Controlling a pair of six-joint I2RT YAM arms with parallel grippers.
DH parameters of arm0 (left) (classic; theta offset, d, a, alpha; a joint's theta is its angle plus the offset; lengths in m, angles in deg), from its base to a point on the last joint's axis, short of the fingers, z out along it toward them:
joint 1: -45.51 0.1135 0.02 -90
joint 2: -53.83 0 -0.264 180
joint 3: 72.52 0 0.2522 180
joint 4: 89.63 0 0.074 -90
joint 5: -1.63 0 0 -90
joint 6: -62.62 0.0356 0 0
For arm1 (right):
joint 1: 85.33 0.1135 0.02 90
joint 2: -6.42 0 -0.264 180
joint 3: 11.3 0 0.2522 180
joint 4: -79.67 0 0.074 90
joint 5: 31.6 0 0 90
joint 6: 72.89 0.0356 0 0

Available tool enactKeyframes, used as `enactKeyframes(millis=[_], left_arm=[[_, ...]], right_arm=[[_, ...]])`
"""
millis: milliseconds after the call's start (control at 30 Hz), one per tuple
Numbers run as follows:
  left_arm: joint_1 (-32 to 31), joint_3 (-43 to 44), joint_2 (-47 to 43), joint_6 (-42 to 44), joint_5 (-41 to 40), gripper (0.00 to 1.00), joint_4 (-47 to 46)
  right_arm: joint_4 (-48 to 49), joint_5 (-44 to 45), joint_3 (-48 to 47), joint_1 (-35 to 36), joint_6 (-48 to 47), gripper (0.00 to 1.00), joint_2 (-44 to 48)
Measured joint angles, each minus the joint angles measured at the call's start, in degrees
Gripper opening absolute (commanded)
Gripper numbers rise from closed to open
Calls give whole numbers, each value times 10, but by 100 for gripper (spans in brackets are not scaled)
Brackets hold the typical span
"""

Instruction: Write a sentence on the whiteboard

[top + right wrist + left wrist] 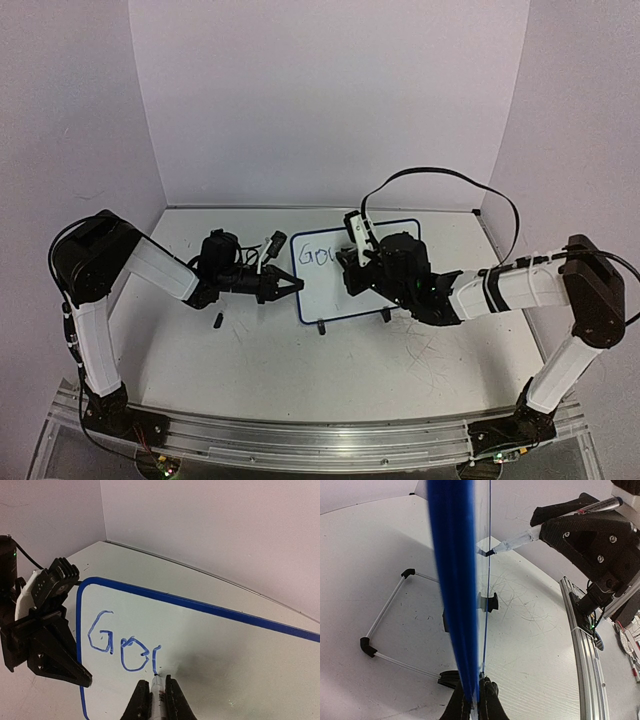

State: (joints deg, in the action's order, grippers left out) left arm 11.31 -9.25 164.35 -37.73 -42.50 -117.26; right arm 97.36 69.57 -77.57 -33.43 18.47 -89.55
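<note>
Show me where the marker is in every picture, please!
Top external: the marker is in the middle, held by the right gripper.
Left wrist: upper right, tip at the whiteboard.
Right wrist: bottom middle, tip at the blue letters.
Shared landmark: the whiteboard's blue frame.

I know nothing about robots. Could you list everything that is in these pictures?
whiteboard: one, white with a blue frame, upright mid-table
lettering: "Go" plus a started third letter, blue, board's top left
marker: one, pale barrel, tip on the board
wire stand: one, silver rods with black corners, behind the board
small black piece: one, on the table near the left hand; perhaps a cap
table: one, scratched grey-white
walls: pale, behind and at both sides
rail: one, silver, near edge
cable: one, black, looping above the right arm
arms: two, white and black
left hand: black, shut on the board's edge
right hand: black, shut on the marker
</note>
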Motion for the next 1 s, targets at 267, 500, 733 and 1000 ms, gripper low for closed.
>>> enactKeyframes(millis=[267, 500, 733, 1000], left_arm=[[0, 0, 0, 0, 0, 0, 0], [0, 0, 0, 0, 0, 0, 0], [0, 0, 0, 0, 0, 0, 0], [0, 0, 0, 0, 0, 0, 0]], right_arm=[[-2, 12, 8, 0, -1, 0, 6], [2, 31, 12, 0, -3, 0, 11], [14, 38, 12, 0, -4, 0, 11], [19, 40, 11, 0, -5, 0, 11]])
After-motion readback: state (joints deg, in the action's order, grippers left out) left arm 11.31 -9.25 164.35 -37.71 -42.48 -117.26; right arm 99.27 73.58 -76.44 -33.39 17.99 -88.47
